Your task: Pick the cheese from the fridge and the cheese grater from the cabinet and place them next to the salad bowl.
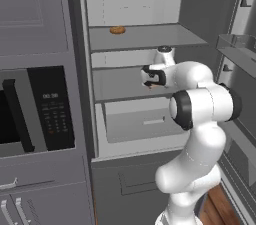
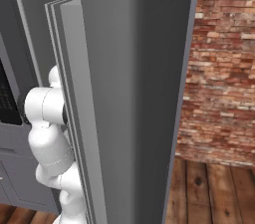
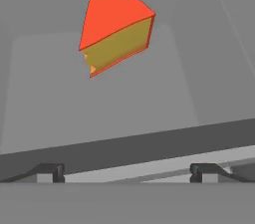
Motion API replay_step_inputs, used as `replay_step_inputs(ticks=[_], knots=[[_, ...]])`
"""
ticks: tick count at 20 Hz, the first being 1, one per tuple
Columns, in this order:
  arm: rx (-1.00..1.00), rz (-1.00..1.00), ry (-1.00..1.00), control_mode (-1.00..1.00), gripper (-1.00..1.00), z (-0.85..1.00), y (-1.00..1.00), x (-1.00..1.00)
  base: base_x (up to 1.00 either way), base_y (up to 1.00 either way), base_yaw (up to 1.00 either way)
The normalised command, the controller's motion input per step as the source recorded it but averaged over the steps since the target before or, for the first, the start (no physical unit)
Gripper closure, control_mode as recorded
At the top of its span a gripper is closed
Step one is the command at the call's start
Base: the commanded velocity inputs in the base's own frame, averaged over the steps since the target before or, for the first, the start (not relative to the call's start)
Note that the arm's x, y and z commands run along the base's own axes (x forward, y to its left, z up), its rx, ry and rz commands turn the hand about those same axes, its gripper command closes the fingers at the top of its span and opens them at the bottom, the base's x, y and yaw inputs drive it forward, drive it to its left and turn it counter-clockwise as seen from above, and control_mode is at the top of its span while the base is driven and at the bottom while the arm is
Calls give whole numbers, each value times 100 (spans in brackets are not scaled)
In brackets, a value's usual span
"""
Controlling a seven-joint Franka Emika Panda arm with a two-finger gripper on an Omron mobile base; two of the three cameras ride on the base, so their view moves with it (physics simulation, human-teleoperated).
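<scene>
The fridge (image 1: 100, 119) stands open with my arm reaching in over its middle shelf (image 1: 120, 86). The cheese (image 3: 117, 29), a yellow-orange wedge with a red rind, lies on that shelf just ahead of the gripper (image 3: 127, 170). The jaws are open and nothing sits between the fingertips (image 3: 50, 170). In the left base view the gripper (image 1: 150, 80) hovers low over the shelf, and a small orange sliver of the cheese (image 1: 151, 86) peeks out under the hand. The cheese grater and the salad bowl are out of view.
A round flat brown food item (image 1: 117, 30) lies on the top shelf. A wide drawer (image 1: 145, 121) sits below the middle shelf. The black-fronted microwave (image 1: 35, 109) is to the left. The open fridge door (image 2: 129, 93) stands close on the right, with a brick wall (image 2: 219, 68) beyond.
</scene>
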Motion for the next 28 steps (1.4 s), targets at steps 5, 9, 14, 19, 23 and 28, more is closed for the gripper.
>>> replay_step_inputs(ticks=[5, 9, 14, 19, 23, 28], knots=[[0, 0, 0, -100, -100, -9, 0, 41, 0, 0, 0], [0, 0, 0, -100, -100, -9, 0, 25, 0, 0, 0], [0, -1, 0, -100, -100, -18, 0, 20, 0, 0, 0], [0, -5, -1, -100, -100, -21, 0, 23, 0, 0, 0], [0, -5, 0, -100, -100, -3, 0, 26, 0, 0, 0], [0, -3, 0, -100, -100, 0, 0, 24, 0, 0, 0]])
